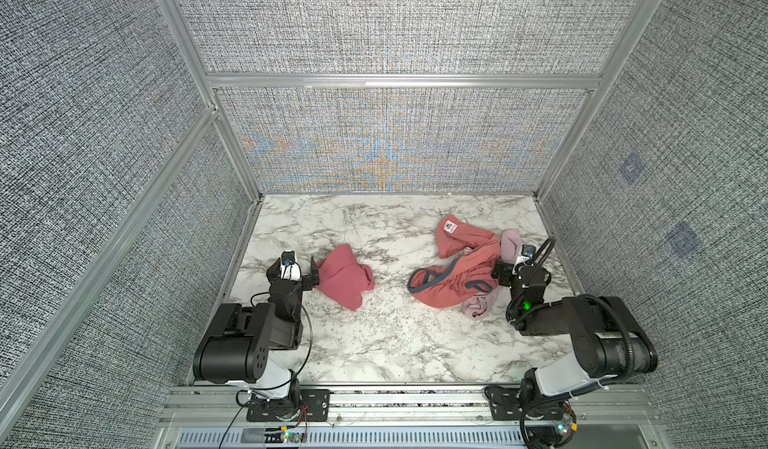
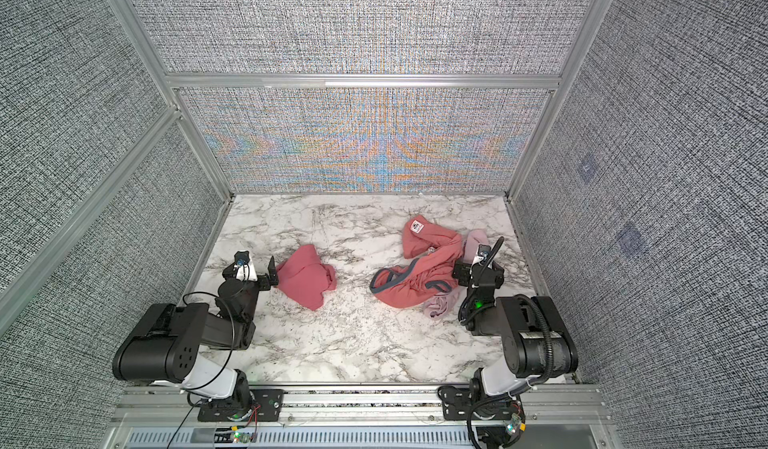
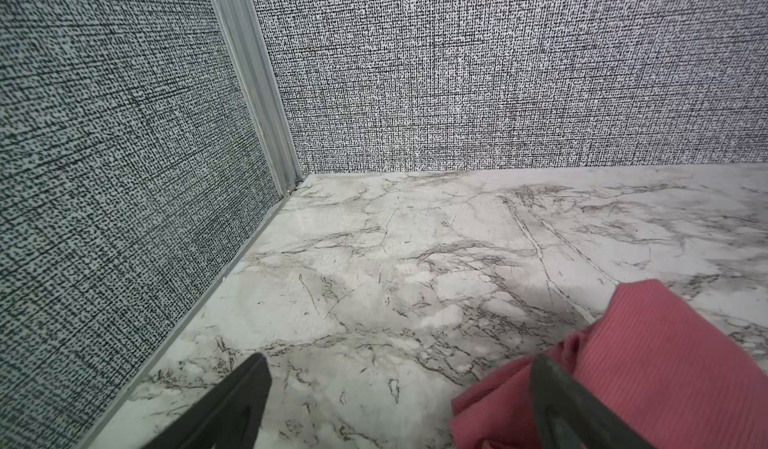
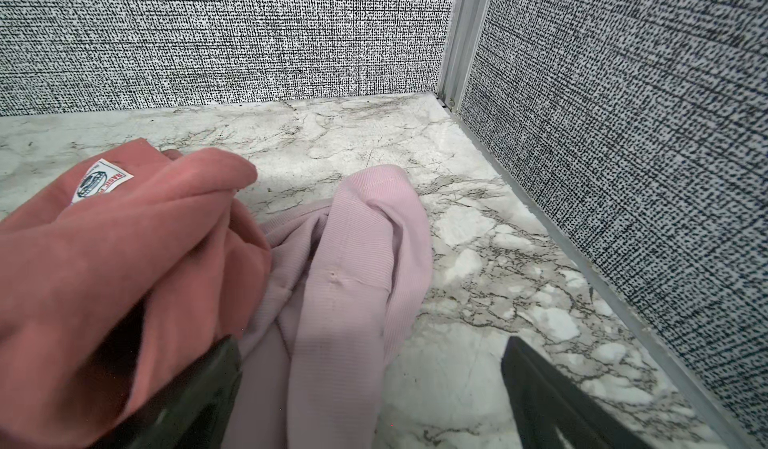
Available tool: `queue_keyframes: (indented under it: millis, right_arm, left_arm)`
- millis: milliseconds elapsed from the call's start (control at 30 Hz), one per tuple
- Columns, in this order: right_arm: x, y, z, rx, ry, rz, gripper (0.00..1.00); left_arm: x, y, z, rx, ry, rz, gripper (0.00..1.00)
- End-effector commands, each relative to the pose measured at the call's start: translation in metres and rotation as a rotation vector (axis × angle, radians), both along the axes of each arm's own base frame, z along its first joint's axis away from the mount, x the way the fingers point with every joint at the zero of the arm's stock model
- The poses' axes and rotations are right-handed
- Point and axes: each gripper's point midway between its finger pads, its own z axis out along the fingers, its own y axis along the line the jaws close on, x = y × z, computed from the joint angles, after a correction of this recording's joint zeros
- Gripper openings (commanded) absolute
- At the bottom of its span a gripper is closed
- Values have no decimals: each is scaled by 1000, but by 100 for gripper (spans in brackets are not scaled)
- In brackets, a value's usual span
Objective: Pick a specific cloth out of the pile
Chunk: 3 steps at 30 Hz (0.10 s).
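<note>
Left claw (image 3: 399, 359), jaws wide and empty, sits just beside the one cloth (image 1: 343, 280), which lies alone on the bench (image 1: 374, 343), left of centre. Well apart, the pile (image 1: 457, 276) shows two garments: one edged salmon-red garment (image 1: 451, 239) and one lilac-pink garment (image 1: 480, 303). Right claw (image 4: 370, 343) stands wide at its right edge.

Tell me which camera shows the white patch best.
The right wrist view: the white patch is close, its print partly readable. In both top views it is tiny; the left wrist view misses it.
</note>
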Motion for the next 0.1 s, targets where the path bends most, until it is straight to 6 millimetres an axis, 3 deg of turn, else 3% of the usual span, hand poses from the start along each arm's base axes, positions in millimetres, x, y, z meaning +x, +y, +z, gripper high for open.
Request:
queue_keyframes:
  millis: [0, 67]
  right_arm:
    - [2, 1, 4, 5, -17, 4, 99]
    - [2, 1, 4, 4, -17, 4, 99]
  left_arm:
    - [1, 0, 4, -2, -16, -2, 99]
    - [0, 0, 5, 1, -21, -3, 99]
